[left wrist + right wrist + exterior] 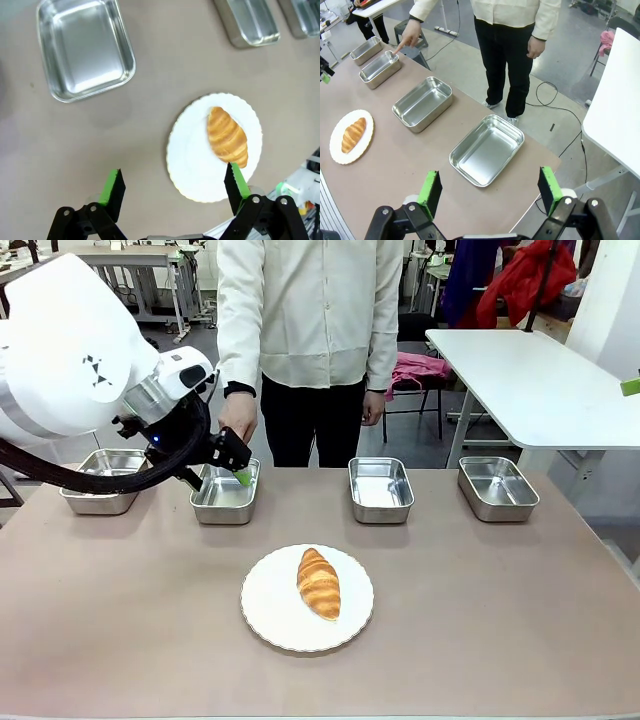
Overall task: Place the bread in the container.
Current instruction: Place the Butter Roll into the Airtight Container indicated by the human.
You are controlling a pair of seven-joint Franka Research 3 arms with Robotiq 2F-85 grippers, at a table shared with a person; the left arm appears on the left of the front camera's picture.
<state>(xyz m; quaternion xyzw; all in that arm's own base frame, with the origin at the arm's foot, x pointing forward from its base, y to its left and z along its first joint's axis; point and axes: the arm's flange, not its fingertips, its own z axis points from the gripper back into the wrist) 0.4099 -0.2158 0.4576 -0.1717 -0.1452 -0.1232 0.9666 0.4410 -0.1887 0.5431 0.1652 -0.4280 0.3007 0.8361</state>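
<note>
The bread, a golden-brown croissant (318,583), lies on a round white plate (270,605) at mid-table. Four steel pans stand in a row along the far side. The person's hand (238,420) points a finger down at the second pan from the left (226,492). My left gripper (235,468) hangs above the table short of that pan. In the left wrist view the left gripper (173,182) is open and holds nothing, with the croissant (227,136) just beyond its right finger. My right gripper (488,186) is open, high up to the right of the nearest pan (487,149).
The other pans sit at far left (103,480), centre right (380,490) and far right (497,488). The person stands at the far edge behind the pans. A white side table (540,380) stands at back right. Brown table surface (480,620) surrounds the plate.
</note>
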